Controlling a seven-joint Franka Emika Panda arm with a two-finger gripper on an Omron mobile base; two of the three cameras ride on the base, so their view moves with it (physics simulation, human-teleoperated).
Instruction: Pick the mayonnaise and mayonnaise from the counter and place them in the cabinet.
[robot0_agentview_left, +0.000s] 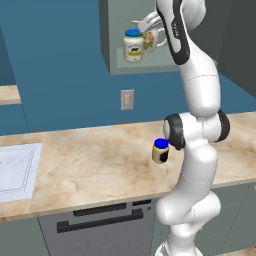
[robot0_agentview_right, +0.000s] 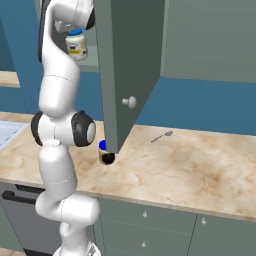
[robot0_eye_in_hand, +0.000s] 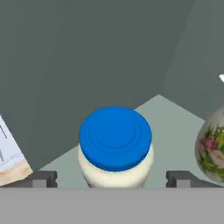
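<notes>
Beige marbled bench below a grey-green wall cabinet with its door swung open. The white arm reaches up into the cabinet. On the shelf floor stands a white jar with a pale blue lid, beside a floral pitcher. The pincer is spread wide, its fingertips clear of the jar on either side, gripping nothing. A second jar, deep blue lid, stands on the bench just beside the arm.
</notes>
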